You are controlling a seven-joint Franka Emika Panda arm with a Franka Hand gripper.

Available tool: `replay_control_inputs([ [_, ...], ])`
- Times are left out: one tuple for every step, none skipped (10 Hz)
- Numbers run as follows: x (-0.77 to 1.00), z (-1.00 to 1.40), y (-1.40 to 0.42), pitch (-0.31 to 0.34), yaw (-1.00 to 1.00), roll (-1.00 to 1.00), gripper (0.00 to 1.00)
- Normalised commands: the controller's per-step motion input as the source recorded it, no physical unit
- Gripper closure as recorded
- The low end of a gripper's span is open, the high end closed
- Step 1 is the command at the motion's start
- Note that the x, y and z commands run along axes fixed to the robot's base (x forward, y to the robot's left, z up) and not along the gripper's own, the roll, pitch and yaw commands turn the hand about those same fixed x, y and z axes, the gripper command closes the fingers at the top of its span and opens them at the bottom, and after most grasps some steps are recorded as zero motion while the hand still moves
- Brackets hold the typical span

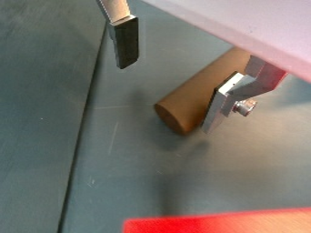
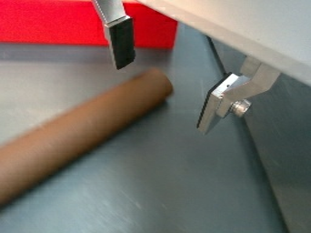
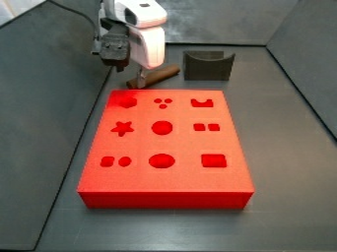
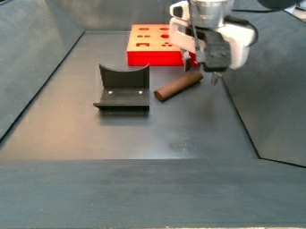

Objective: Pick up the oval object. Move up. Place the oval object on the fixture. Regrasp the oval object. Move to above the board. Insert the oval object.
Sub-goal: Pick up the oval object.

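Nearest, floor: bare grey sheet (image 4: 143,143) across the near part of a side view, dark walls rising on both sides.
Fixture: dark block (image 4: 122,88) with a U-shaped notch in its top, standing on the floor just left of the peg in that side view and apart from it; in a side view from the opposite end it sits beyond the red slab (image 3: 207,65).
Oval object: brown rod (image 4: 178,86) lying flat on the floor between the fixture and the gripper, tilted so its far end points toward the arm; both wrist views show it resting on the grey surface (image 1: 201,98) (image 2: 85,132).
Gripper: gripper (image 4: 216,64) hangs low over the rod's far end; in both wrist views the silver fingers stand well apart (image 1: 179,75) (image 2: 165,75), neither finger (image 1: 227,102) touching the rod. Nothing is clamped.
Board: red slab (image 4: 136,55) with shaped cut-outs lies farthest back, behind the rod and arm; its edge shows in both wrist views (image 1: 219,224) (image 2: 49,23).
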Motion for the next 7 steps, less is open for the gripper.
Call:
replay_control_inputs([
  [-0.11,-0.19,0.11,-0.044,0.11,-0.07,0.0],
  [-0.02,-0.15,0.0,-0.029,0.05,-0.07,0.0],
  [0.05,-0.17,0.0,0.0,0.0,-0.03,0.0],
  [0.13,-0.24,-0.08,0.0,-0.05,0.0,0.0],
  [0.15,-0.23,-0.08,0.0,-0.09,0.0,0.0],
  [0.1,-0.21,-0.02,0.0,-0.08,0.0,0.0],
  [0.05,-0.1,0.0,0.0,-0.05,-0.01,0.0],
])
